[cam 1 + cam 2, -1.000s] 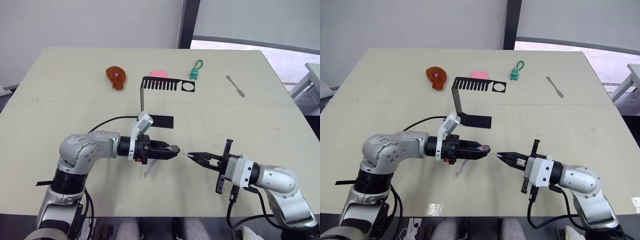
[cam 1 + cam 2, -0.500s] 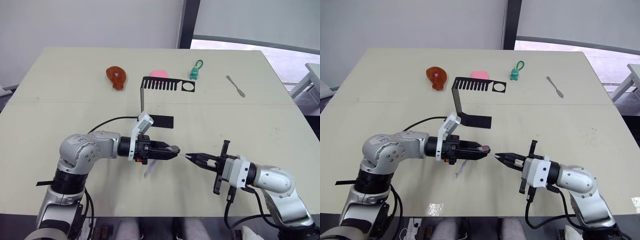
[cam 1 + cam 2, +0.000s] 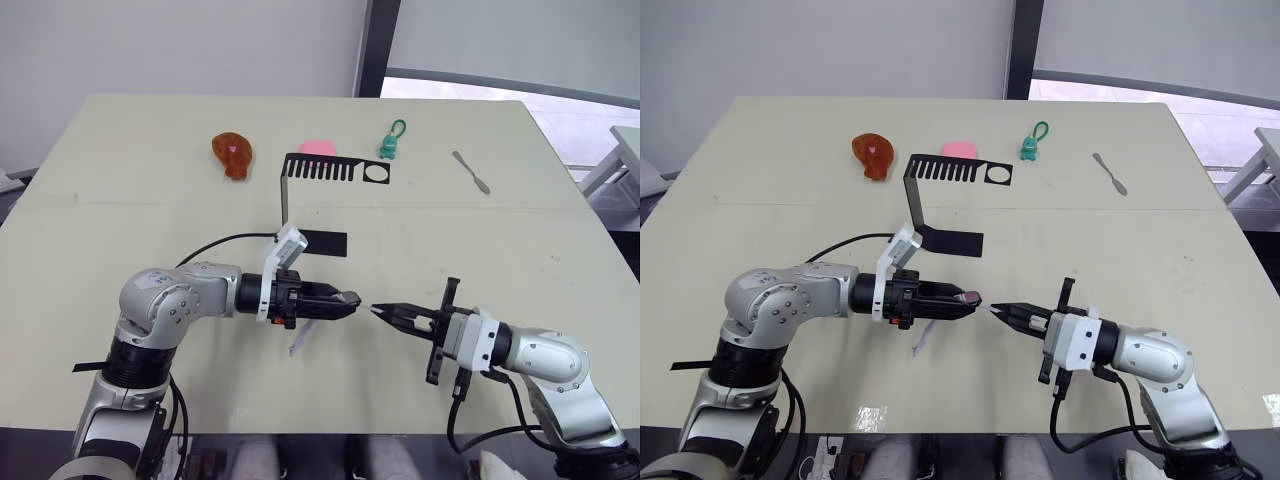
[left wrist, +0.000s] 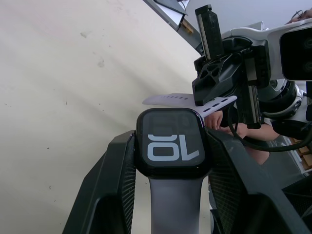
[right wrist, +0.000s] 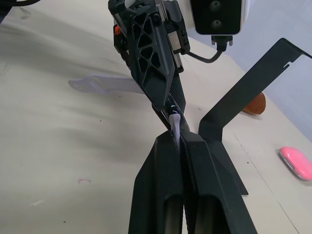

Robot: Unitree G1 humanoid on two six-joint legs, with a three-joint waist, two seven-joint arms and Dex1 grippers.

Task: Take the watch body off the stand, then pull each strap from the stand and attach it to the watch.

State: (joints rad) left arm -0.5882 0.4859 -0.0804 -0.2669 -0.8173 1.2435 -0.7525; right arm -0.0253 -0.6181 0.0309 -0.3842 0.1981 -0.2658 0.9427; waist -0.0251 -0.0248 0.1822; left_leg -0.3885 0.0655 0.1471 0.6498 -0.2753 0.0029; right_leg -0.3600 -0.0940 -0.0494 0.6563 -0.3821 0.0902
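Strap fitting is the step in hand: the stand (image 3: 318,190) at the back of the table (image 3: 520,220) is already bare. The left gripper (image 3: 345,300) is clamped on the watch body (image 4: 170,143), which has one strap (image 4: 170,214) hanging from it. The right gripper (image 3: 385,313) pinches the second strap (image 5: 174,127) between nearly closed fingers, its free end just beside the watch. Next, that end probably has to line up with the open slot and slide in squarely.

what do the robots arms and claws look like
Both arms have silver-grey rounded metal shells with black joints. Each claw, left claw and right claw, has two black tapered fingers with latticed sides on a white wrist block. Black cables trail from both wrists; the left wrist has a small orange mark.
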